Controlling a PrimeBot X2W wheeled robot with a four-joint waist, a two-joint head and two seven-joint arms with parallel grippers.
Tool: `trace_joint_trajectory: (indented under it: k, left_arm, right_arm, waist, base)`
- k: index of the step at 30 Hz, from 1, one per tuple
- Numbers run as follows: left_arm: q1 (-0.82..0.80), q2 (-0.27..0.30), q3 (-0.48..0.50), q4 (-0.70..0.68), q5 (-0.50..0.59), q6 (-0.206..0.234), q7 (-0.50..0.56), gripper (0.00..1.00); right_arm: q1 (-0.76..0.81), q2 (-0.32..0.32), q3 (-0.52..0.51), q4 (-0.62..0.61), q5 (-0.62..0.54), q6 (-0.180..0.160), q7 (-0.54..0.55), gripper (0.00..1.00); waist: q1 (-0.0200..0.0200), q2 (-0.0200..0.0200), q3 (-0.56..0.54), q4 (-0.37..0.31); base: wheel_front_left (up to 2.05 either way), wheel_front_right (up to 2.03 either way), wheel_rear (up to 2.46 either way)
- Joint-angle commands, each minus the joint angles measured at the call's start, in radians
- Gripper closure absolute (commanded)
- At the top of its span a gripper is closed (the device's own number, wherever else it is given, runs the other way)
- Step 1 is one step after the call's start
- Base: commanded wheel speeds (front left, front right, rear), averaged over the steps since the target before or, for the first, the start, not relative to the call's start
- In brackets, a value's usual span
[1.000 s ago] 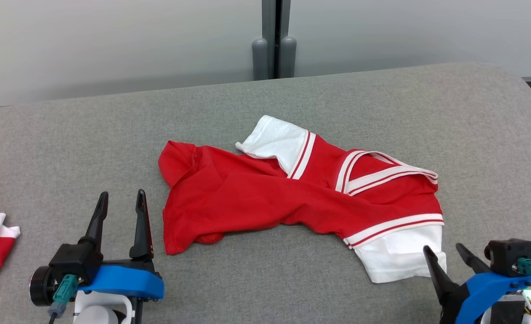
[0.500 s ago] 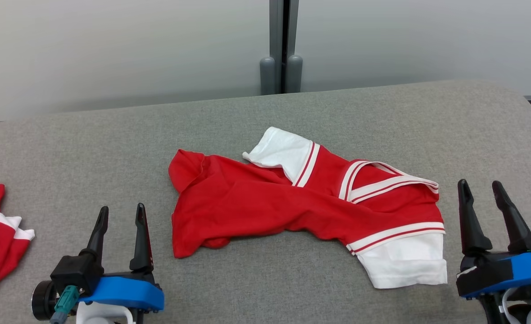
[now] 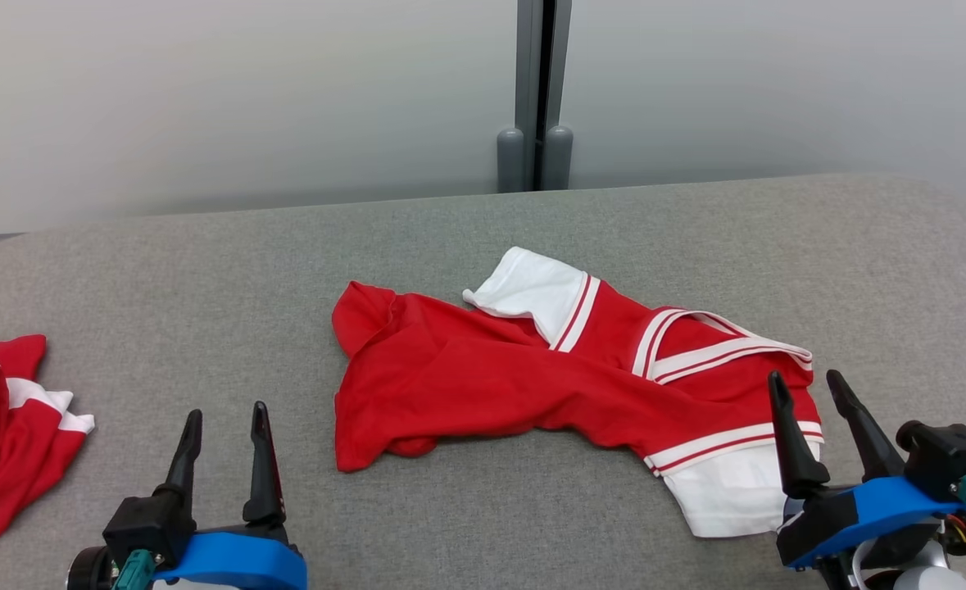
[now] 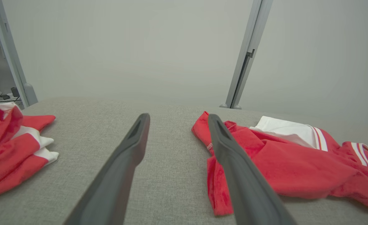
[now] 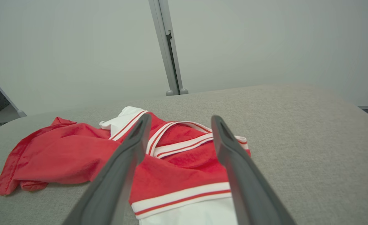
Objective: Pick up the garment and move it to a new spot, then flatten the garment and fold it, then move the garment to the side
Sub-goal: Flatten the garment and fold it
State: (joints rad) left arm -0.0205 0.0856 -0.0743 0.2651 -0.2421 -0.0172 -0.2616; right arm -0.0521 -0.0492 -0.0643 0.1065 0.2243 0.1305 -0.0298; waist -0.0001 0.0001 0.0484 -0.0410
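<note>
Shirt [image 3: 491, 385]: rumpled red cloth, white striped trim.
Table [image 3: 204, 270]: grey woven cover, rounded corners.
Left gripper [image 3: 227, 410]: spread, empty.
Right gripper [image 3: 804, 377]: spread, empty.

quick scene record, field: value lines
table: grey fabric top
shirt: red with white sleeves, crumpled, unfolded, mid-table
second garment: red and white heap, table's left end
left gripper: open, empty, apart from shirt
right gripper: open, empty, by the white sleeve
stage: shirt not yet grasped
</note>
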Motion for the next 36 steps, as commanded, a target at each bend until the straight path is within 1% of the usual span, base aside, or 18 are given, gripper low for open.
trace_joint_trajectory:
  k: [1, 16, 19, 22, 24, 27, 30, 36]
  left_arm:
    - [0.004, 0.000, 0.002, -0.010, 0.002, 0.007, -0.002, 0.00]
    - [0.002, 0.011, -0.018, -0.031, -0.005, 0.015, 0.007, 0.00]
    - [-0.007, 0.012, -0.031, -0.030, -0.001, 0.003, 0.011, 0.00]
    - [-0.016, 0.010, -0.063, -0.021, 0.004, -0.017, 0.020, 0.00]
    - [-0.026, 0.006, -0.080, -0.007, 0.002, -0.027, 0.023, 0.00]
    - [-0.035, -0.003, -0.098, 0.041, -0.009, -0.035, 0.037, 0.00]
    - [-0.058, -0.007, -0.110, 0.127, -0.022, -0.038, 0.055, 0.00]
    - [-0.121, -0.011, -0.104, 0.303, -0.040, -0.029, 0.054, 0.00]
  right_arm:
    - [0.005, -0.002, 0.004, 0.001, 0.007, 0.000, -0.009, 0.00]
    - [-0.007, -0.002, 0.010, -0.001, 0.010, 0.000, -0.004, 0.00]
    - [-0.010, -0.002, 0.004, -0.009, 0.017, 0.000, 0.005, 0.00]
    - [-0.001, -0.002, -0.017, -0.014, 0.059, 0.000, 0.034, 0.00]
    - [0.012, -0.002, -0.033, -0.010, 0.058, 0.000, 0.062, 0.00]
    - [0.025, -0.002, -0.056, 0.003, 0.056, 0.000, 0.100, 0.00]
    - [0.039, -0.002, -0.074, 0.027, 0.069, 0.000, 0.108, 0.00]
    - [0.049, -0.002, -0.060, 0.101, 0.083, 0.000, 0.105, 0.00]
  waist:
    - [0.0001, -0.0001, 0.003, 0.001]
    - [0.0001, -0.0001, 0.025, 0.002]
    - [0.0001, -0.0001, 0.030, 0.001]
    - [0.0001, -0.0001, 0.035, -0.001]
    - [0.0001, -0.0001, 0.041, -0.006]
    - [0.0001, -0.0001, 0.051, -0.016]
    - [0.0001, -0.0001, 0.066, -0.030]
    - [0.0001, -0.0001, 0.100, -0.063]
  base:
    - [0.00, 0.00, 0.00]
    - [0.00, 0.00, 0.00]
    - [0.00, 0.00, 0.00]
    - [0.00, 0.00, 0.00]
    - [0.00, 0.00, 0.00]
    - [0.00, 0.00, 0.00]
    - [0.00, 0.00, 0.00]
    - [0.00, 0.00, 0.00]
